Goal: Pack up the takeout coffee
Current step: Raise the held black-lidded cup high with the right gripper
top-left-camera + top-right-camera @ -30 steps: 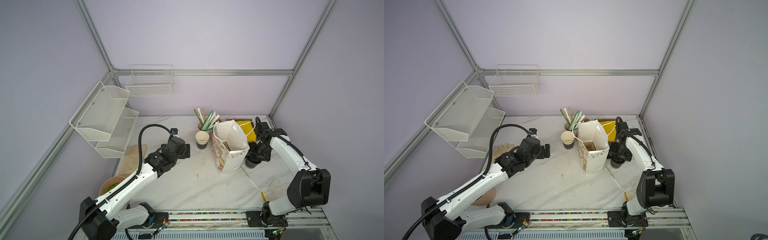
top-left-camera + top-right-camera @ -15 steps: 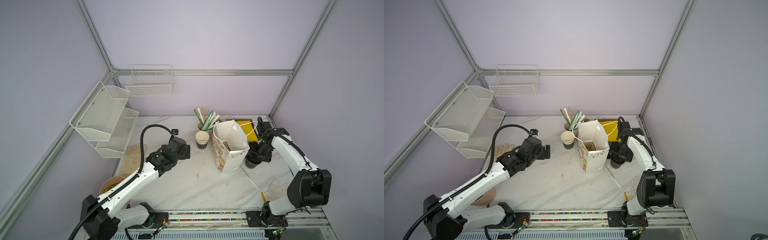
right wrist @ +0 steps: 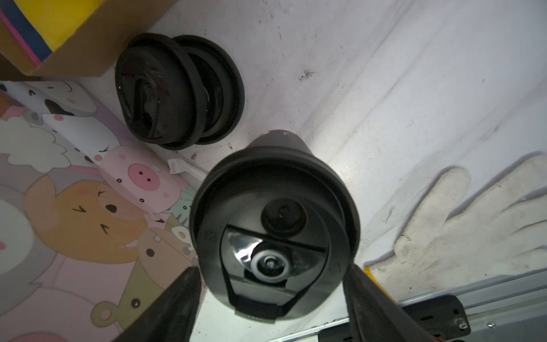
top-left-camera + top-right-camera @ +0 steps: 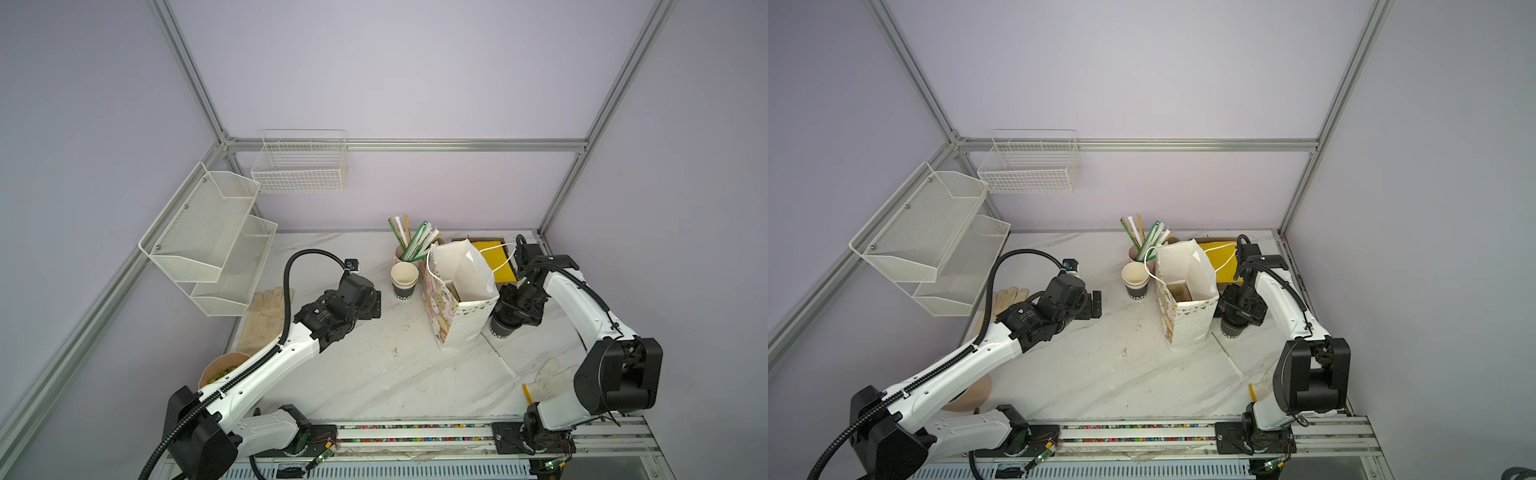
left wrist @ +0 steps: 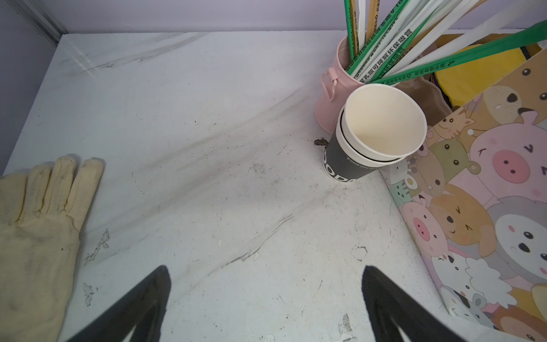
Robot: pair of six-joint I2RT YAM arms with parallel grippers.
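Two grippers are in play, but only the right one is at the cup. On the left lies a cream work glove [image 5: 35, 231]. Beside it the left gripper [image 5: 265, 272] hangs fully spread and empty above the bare marble tabletop [image 5: 207, 118], short of the nested cup stack [image 5: 381, 127] that stands against the pink straw holder [image 5: 328, 100]. Just right of the stack, the cartoon-print paper bag [image 4: 461, 324] stands upright with its mouth open.

On the bag's far side, close to its wall, the takeout coffee [image 3: 275, 225] stands on the table with its black lid on. The right gripper [image 3: 270, 269] is over it, jaws wide on either side of the lid. Whether the pads press it I cannot tell.

For a sound grip, I judge it should sink below the lid's rim and squeeze the paper wall gently. Then it can lift straight, clear the bag's top edge and lower the cup upright. Spare lids [image 3: 177, 88] lie nearby.
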